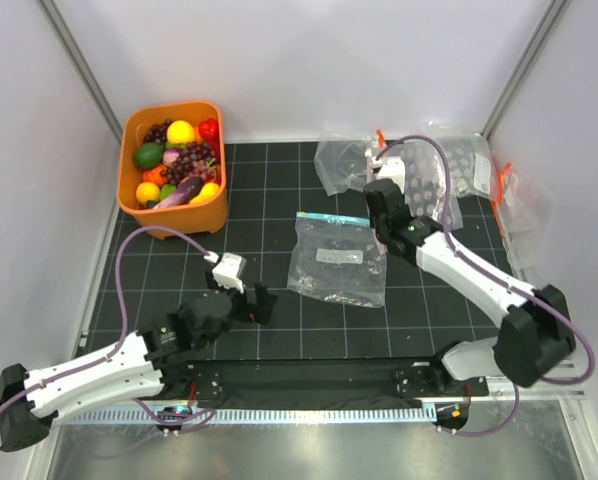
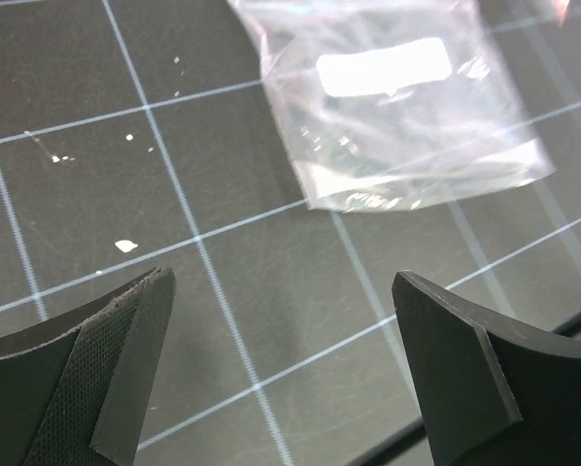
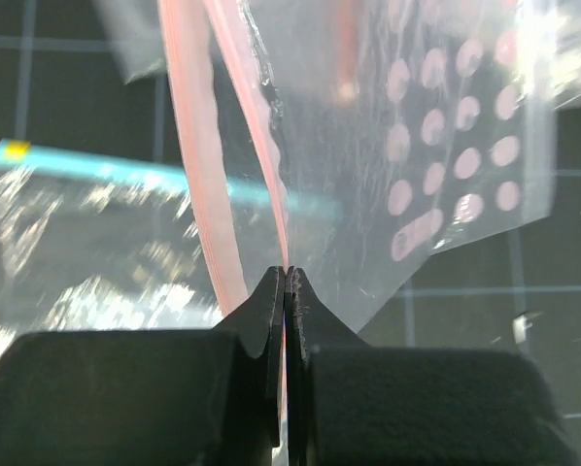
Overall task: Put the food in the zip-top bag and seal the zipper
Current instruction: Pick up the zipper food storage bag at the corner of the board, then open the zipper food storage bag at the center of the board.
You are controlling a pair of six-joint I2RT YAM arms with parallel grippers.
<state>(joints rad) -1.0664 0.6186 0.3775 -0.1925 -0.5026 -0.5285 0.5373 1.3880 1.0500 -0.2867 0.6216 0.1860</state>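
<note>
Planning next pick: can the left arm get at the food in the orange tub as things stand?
Probably yes. The left gripper is open and empty, the food lies uncovered in the open-topped tub, and only bare mat lies between them.

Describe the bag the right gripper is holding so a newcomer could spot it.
Look to the back of the black grid mat, right of centre. There the right gripper pinches the zip-top bag, clear and crinkly. Its reddish-pink zipper sets it apart from the blue-strip bag at centre.
</note>
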